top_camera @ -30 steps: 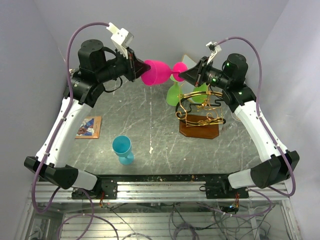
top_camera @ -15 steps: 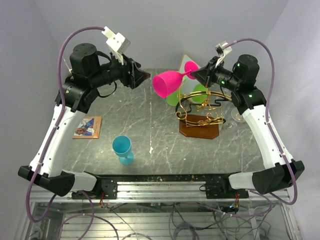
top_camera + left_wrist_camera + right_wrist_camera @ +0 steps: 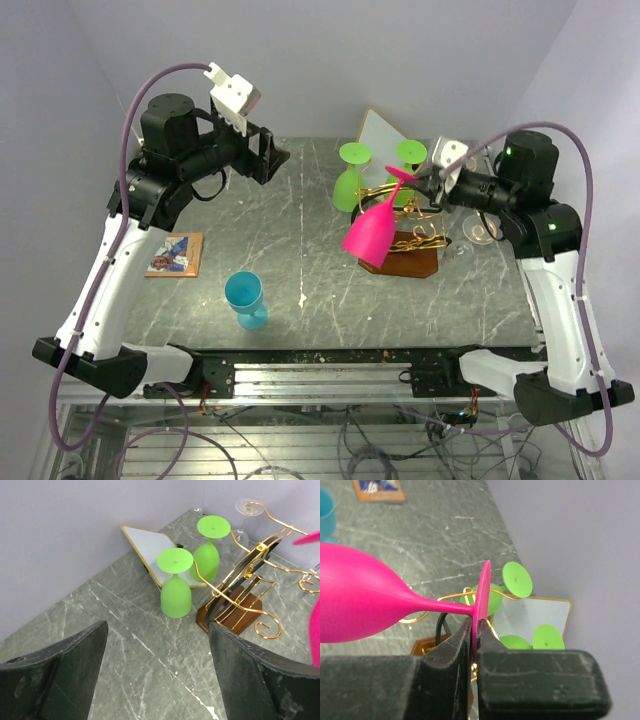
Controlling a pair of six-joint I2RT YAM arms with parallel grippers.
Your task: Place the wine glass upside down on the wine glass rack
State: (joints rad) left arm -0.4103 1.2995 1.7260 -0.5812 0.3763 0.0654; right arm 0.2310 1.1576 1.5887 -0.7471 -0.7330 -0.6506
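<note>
Hanging in the air with its bowl lower than its foot, the pink wine glass is over the near left side of the wine glass rack, in front of its gold scrollwork and dark wooden base. Its long axis runs on a slant: from the flat foot, up at the right beside the gripper, down and leftward through the stem to the bowl, whose mouth faces the near left of the table. So it is tipped well toward upside down, though not plumb.

The right gripper is closed hard on the thin rim of the foot, one finger on each face of the disc, and carries nothing else. The rack thus lies just below and behind the glass, between the bowl and the right wrist, and the right arm is plainly the nearer one. From above I cannot tell whether the stem clears the top wire or brushes it. The coming move looks to turn on lining the stem up with a gap between the gold arms.

The left gripper is wide open and empty, well apart at the far left, facing the rack and the two green wine glasses hanging inverted from it.
</note>
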